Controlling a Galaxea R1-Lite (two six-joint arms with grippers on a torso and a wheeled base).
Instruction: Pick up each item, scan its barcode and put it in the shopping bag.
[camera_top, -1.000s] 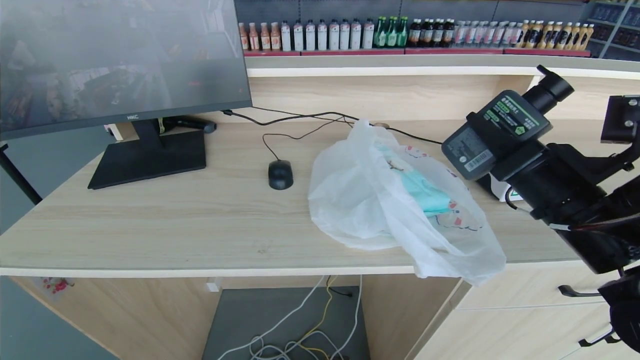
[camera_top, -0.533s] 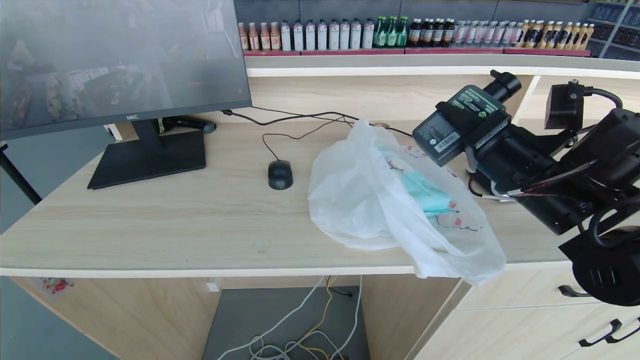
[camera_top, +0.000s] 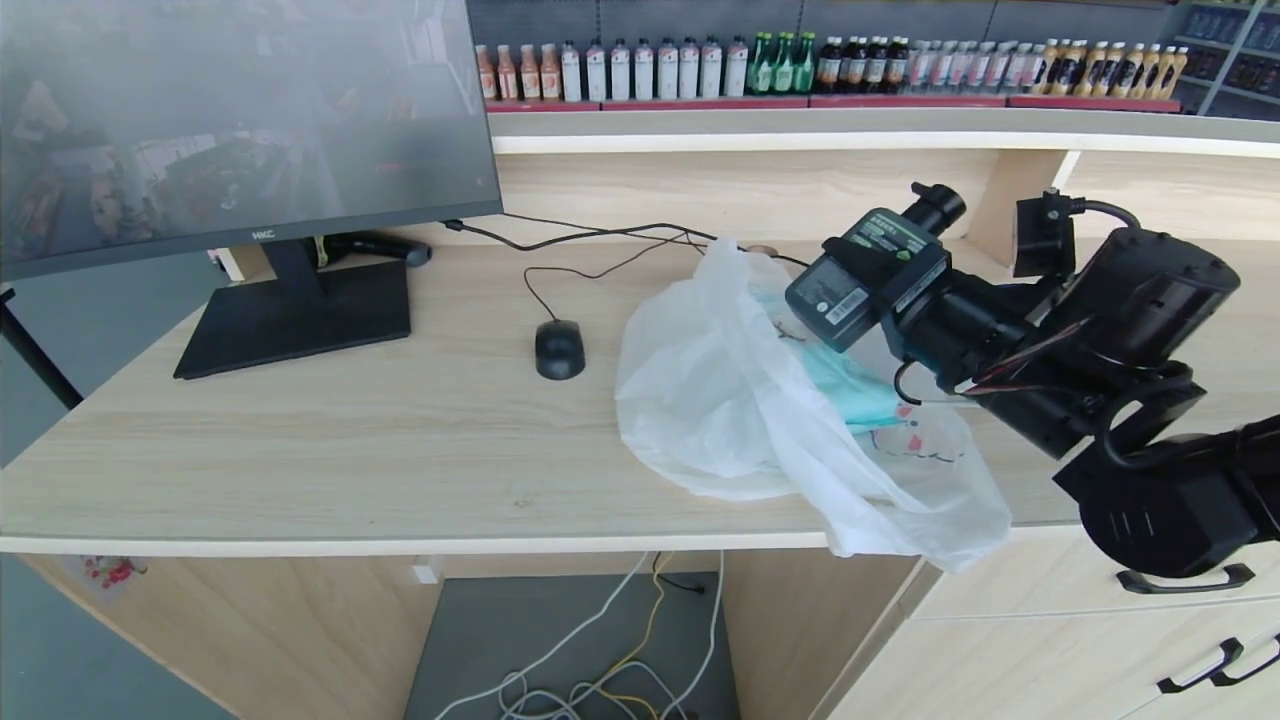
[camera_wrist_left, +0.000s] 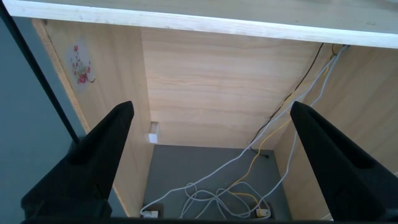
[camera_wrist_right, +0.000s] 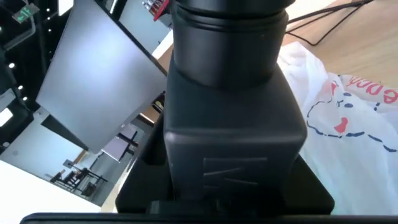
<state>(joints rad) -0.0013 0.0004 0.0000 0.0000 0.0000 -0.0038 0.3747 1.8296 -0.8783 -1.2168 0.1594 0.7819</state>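
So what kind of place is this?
Probably a shop checkout: a row of drink bottles on the back shelf, a dark flat monitor on the pale wooden counter, and a white plastic shopping bag.

Head view down on counter (camera_top: 300, 440), left wrist faces underneath, right wrist close on bottle (camera_wrist_right: 230, 124) — bag (camera_top: 720, 420) shared.

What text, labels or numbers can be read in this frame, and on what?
Dark bottle in the right gripper: green label and barcode sticker, print too small to read.
Shopping bag: red lettering, cut off and creased, unreadable.
Monitor: small brand mark on its lower bezel, not quoted.
Shelf bottles: labels too small.
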